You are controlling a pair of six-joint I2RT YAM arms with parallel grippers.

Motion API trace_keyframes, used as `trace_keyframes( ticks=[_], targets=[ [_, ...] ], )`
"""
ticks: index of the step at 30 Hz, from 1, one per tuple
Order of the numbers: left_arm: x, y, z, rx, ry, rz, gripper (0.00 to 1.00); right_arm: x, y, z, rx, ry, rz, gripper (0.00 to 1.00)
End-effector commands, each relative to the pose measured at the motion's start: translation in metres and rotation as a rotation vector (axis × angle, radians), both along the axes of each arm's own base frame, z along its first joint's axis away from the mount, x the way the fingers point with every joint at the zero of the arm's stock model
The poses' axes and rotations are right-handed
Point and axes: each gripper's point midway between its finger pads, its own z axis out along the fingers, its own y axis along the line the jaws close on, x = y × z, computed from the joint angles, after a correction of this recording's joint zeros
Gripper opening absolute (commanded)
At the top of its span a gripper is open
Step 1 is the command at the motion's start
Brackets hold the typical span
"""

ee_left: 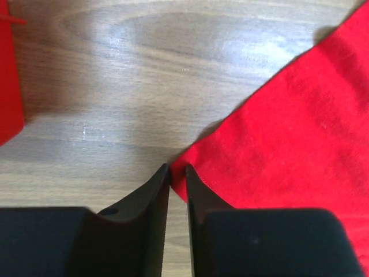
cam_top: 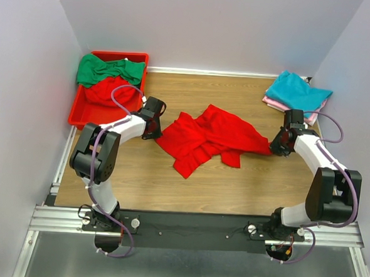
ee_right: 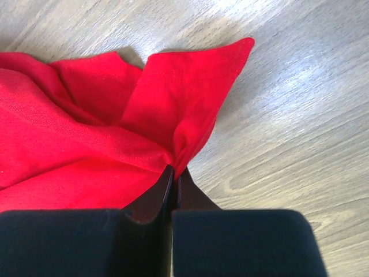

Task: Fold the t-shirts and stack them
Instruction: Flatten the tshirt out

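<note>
A bright red t-shirt (cam_top: 210,137) lies crumpled in the middle of the wooden table, stretched between both arms. My left gripper (cam_top: 155,131) is low at its left corner. In the left wrist view the jaws (ee_left: 177,168) stand a narrow gap apart, with the tip of the red cloth (ee_left: 288,133) between the fingertips. My right gripper (cam_top: 277,146) is at the shirt's right end. The right wrist view shows it (ee_right: 174,169) shut on a bunched fold of the red t-shirt (ee_right: 86,144). A teal t-shirt (cam_top: 298,92) lies on a pink one (cam_top: 272,103) at the back right.
A red plastic bin (cam_top: 115,54) stands at the back left, holding a green t-shirt (cam_top: 107,70) and more red cloth (cam_top: 112,93). Its wall (ee_left: 8,86) shows at the left edge of the left wrist view. Grey walls close in the table on three sides.
</note>
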Motion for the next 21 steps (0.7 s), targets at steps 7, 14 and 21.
trace_keyframes(
  ticks=[7,14,21],
  targets=[
    [-0.002,-0.004,-0.006,0.000,0.017,-0.046,0.00,-0.014,-0.007,0.023,-0.027,-0.047,-0.020,0.63],
    [-0.003,-0.008,0.019,-0.045,-0.025,-0.056,0.00,-0.024,-0.047,0.029,-0.067,-0.045,-0.117,0.70],
    [-0.007,-0.008,0.023,-0.056,-0.029,-0.061,0.00,-0.009,-0.059,0.004,-0.015,-0.039,-0.125,0.61]
  ],
)
